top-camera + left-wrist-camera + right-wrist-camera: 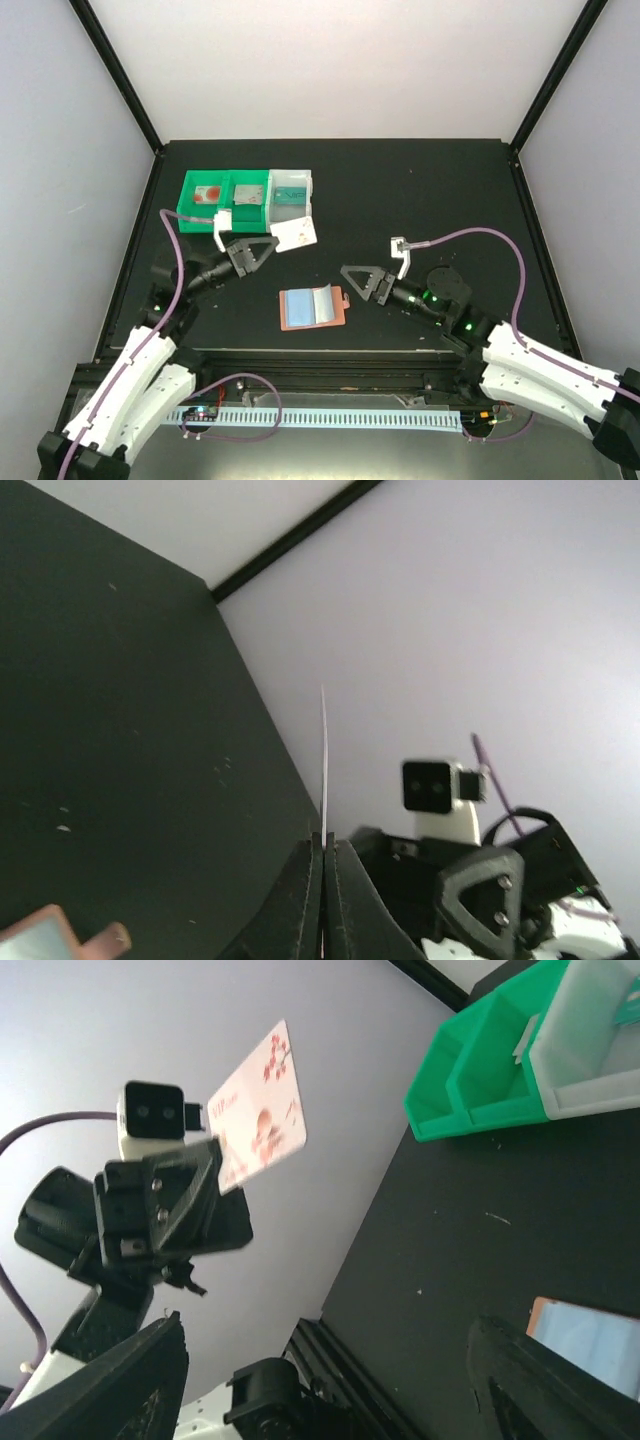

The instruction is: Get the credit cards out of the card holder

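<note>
Nearest my bases, the card holder (313, 307) lies opened flat on the bench (430, 190), pale-blue pocket up. Its long axis runs left to right, with the small tab toward my right arm. From above I cannot tell whether a card remains in the pocket.

Right jaws: released, spread wide with nothing between them. They hover high above the holder's tab end and point level to the left.

Left jaws: clenched on a white card (296, 233) with reddish print, lifted clear of the bench between the holder and the bins. The pinch sits at one end. The left wrist view shows the card edge-on, a hairline rising straight out of the fingertips. Its long axis therefore continues the line of my jaws, pointing right and slightly away.

Handling assessment: the card is light and thin, stiff along its plane but springy across it. Its glossy faces are likely slippery, so an end pinch may let it swivel. The sound hold is pads flat on both faces at the middle of a short edge.

Farthest, the green bins (197, 217) and the white bin (290, 175) stand side by side. They hold a red-disc card (208, 195), a greyish card (247, 196) and a teal card (290, 193), one to a compartment.
</note>
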Motion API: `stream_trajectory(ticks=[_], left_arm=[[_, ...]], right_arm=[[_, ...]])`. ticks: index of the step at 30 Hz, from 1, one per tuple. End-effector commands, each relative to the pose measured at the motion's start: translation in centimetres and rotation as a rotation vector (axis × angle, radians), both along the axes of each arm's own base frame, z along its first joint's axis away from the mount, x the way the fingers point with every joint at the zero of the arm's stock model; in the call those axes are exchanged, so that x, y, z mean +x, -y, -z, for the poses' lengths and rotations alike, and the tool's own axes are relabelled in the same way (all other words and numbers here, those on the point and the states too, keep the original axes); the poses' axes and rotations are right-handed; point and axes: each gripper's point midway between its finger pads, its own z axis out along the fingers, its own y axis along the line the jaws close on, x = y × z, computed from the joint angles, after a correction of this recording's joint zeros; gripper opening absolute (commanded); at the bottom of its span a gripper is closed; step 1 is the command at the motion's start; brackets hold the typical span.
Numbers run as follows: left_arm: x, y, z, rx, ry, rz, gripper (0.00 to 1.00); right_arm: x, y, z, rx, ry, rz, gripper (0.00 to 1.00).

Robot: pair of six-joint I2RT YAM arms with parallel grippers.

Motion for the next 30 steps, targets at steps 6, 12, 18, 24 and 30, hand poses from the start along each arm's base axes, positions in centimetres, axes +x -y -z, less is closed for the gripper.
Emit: stream_trajectory(ticks=[6,12,18,24,30], left_arm=[[3.8,-4.7,1.7,0.180,-0.071,-0.055,0.02],[7.9,-9.4,4.5,0.287,-0.199,-0.213,0.02],[12.3,-13.5,4.8,0.456,-0.287,-0.249,0.02],[16.7,-16.8,7.4,0.524,-0.383,-0.271,0.02],[21.1,-18.0,9.2,0.526,-0.445,-0.266,0.02]], right_arm=[[-1.3,1.8,1.1,-0.186,0.171,-0.013,1.00],[-1.8,2.0,0.7,-0.209,0.214,-0.034,1.00],[-2.3,1.8,1.6,-0.200,0.203,-0.061,1.00],[-2.7,1.4,1.5,-0.177,0.213,-0.092,1.00],[-2.7,1.4,0.6,-0.184,0.239,-0.094,1.00]])
